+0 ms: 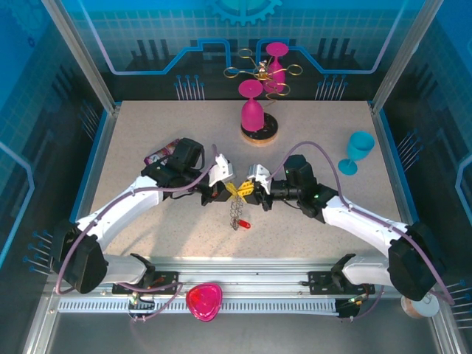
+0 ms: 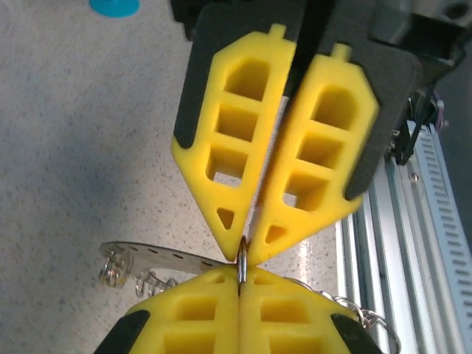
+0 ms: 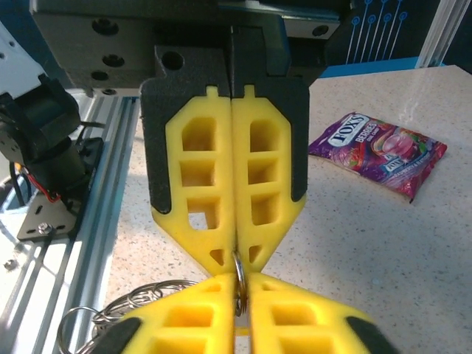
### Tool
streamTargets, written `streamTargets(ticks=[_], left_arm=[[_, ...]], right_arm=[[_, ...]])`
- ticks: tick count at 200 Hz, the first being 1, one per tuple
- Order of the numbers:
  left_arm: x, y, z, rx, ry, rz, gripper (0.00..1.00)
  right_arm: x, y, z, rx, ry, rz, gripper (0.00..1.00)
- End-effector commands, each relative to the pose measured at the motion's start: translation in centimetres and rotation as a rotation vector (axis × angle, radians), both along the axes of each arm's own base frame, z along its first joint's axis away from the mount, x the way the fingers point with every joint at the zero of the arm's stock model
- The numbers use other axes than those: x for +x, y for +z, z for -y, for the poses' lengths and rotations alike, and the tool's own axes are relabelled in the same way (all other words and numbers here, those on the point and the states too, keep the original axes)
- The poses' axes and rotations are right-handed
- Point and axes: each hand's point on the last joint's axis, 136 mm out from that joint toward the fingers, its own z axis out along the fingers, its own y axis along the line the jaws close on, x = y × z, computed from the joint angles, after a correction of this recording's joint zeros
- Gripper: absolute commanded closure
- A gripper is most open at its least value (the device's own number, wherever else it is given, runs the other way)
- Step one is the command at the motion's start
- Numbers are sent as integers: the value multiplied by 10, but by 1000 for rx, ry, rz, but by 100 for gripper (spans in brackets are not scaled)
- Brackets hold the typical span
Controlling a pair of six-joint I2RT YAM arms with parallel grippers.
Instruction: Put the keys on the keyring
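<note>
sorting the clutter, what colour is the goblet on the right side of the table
Teal blue goblet, seen best in the top external view.

Keyring [image 1: 236, 210] mid-table between left gripper [image 1: 227, 189], right gripper [image 1: 248, 192].

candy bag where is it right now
In the top view the candy bag lies on the table's left side, just behind the left arm's wrist; the right wrist view shows it flat on the table.

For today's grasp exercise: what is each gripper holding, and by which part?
The left gripper pinches one small wire ring at its fingertips, and the right gripper's fingers are opening around it from the opposite side; the keyring hangs nearby.
</note>
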Motion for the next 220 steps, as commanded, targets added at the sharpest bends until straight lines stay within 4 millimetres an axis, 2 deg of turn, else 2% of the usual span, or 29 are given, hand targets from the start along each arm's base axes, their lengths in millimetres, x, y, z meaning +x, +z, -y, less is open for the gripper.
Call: streamTargets(ticks=[1,17,29,54,75,88,116,137,151,162,194,220], left_arm=[[0,21,7,-53,140,-65,100],[6,18,2,-35,283,-143,100],[12,17,-4,-31,393,-202,100],[24,13,-20,-21,636,-329,100],[28,6,-35,0,832,-470,100],[28,6,-39,11,916,-559,100],[29,13,-39,-18,1060,-746,100],[32,21,-37,-41,1132,-840,100],[29,20,-38,-12,1182,-908,100],[26,19,-36,14,1193,-958,100],[21,12,-33,32,1223,-1050,100],[19,11,-29,35,1216,-1089,100]], right_arm=[[7,15,7,2,-46,11,71],[8,16,14,-13,-81,11,54],[11,18,21,-31,-123,14,49],[16,21,36,-76,-216,8,49],[11,27,41,-99,-255,12,54],[0,32,35,-101,-243,42,57],[-26,43,7,-46,-179,69,63],[-33,31,-15,-3,-162,40,64],[-28,16,-24,1,-188,25,64],[-22,12,-30,24,-218,33,60],[3,-14,-34,19,-323,41,53],[18,-25,-30,20,-399,53,46]])
